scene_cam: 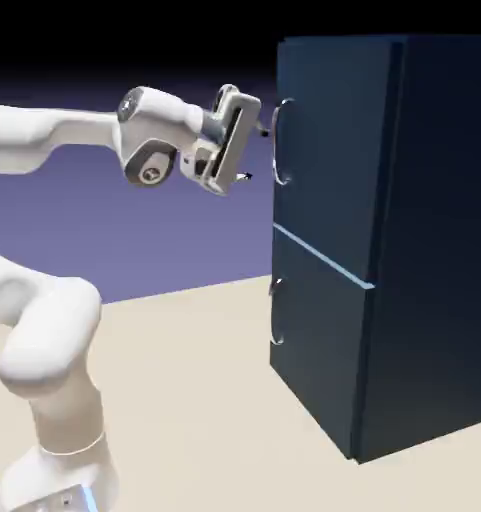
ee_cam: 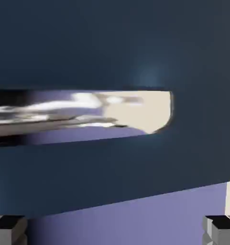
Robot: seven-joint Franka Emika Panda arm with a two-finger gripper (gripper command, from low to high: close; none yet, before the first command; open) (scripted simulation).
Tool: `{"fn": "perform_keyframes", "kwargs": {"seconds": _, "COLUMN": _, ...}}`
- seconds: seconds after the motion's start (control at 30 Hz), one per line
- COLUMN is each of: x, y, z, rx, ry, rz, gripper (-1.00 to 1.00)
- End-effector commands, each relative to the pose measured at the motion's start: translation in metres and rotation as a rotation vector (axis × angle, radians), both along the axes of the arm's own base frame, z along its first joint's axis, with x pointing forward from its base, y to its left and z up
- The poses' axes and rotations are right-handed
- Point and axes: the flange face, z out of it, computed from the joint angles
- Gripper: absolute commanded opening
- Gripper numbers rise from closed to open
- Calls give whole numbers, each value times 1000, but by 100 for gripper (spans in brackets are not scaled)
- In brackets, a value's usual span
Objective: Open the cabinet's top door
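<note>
The two grey fingers (ee_cam: 115, 232) stand wide apart and hold nothing. They lie just left of the curved metallic handle (scene_cam: 276, 142) on the upper dark-blue rectangular door panel (scene_cam: 334, 150), which is closed on the tall navy cabinet (scene_cam: 439, 250), at the right of the tabletop (scene_cam: 184, 400). The step in hand is judged to be the approach; the next move calls for aligning the fingers astride the handle, advancing, then gripping before any pull.

Plain blue-violet backdrop (scene_cam: 194, 240), black along top; pale beige tabletop (scene_cam: 204, 370) below, evenly lit.
</note>
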Motion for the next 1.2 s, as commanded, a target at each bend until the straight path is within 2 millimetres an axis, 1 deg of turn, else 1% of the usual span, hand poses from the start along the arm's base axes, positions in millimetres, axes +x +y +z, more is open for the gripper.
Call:
{"fn": "perform_keyframes", "kwargs": {"seconds": 0.0, "x": -1, "y": 4, "z": -1, "rx": 58, "ry": -6, "rz": -24, "gripper": 0}}
{"fn": "perform_keyframes", "kwargs": {"seconds": 0.17, "x": -3, "y": 24, "z": -13, "rx": 351, "ry": -32, "rz": -132, "gripper": 0}}
{"fn": "perform_keyframes", "kwargs": {"seconds": 0.43, "x": -6, "y": 3, "z": -19, "rx": 866, "ry": -149, "rz": -323, "gripper": 0}}
{"fn": "perform_keyframes", "kwargs": {"seconds": 0.63, "x": -30, "y": -42, "z": -11, "rx": 1331, "ry": -249, "rz": -402, "gripper": 0}}
{"fn": "perform_keyframes", "kwargs": {"seconds": 0.7, "x": -31, "y": -43, "z": -11, "rx": 1343, "ry": -252, "rz": -403, "gripper": 0}}
{"fn": "perform_keyframes", "kwargs": {"seconds": 0.9, "x": 14, "y": -45, "z": -11, "rx": 1344, "ry": -252, "rz": -403, "gripper": 0}}
{"fn": "perform_keyframes", "kwargs": {"seconds": 0.93, "x": 19, "y": -46, "z": -11, "rx": 1343, "ry": -252, "rz": -403, "gripper": 0}}
{"fn": "perform_keyframes", "kwargs": {"seconds": 0.97, "x": 19, "y": -46, "z": -11, "rx": 1343, "ry": -252, "rz": -403, "gripper": -100}}
{"fn": "perform_keyframes", "kwargs": {"seconds": 1.0, "x": 19, "y": -46, "z": -11, "rx": 1343, "ry": -252, "rz": -403, "gripper": -100}}
{"fn": "perform_keyframes", "kwargs": {"seconds": 1.17, "x": -13, "y": -62, "z": -11, "rx": 1351, "ry": -175, "rz": -309, "gripper": -100}}
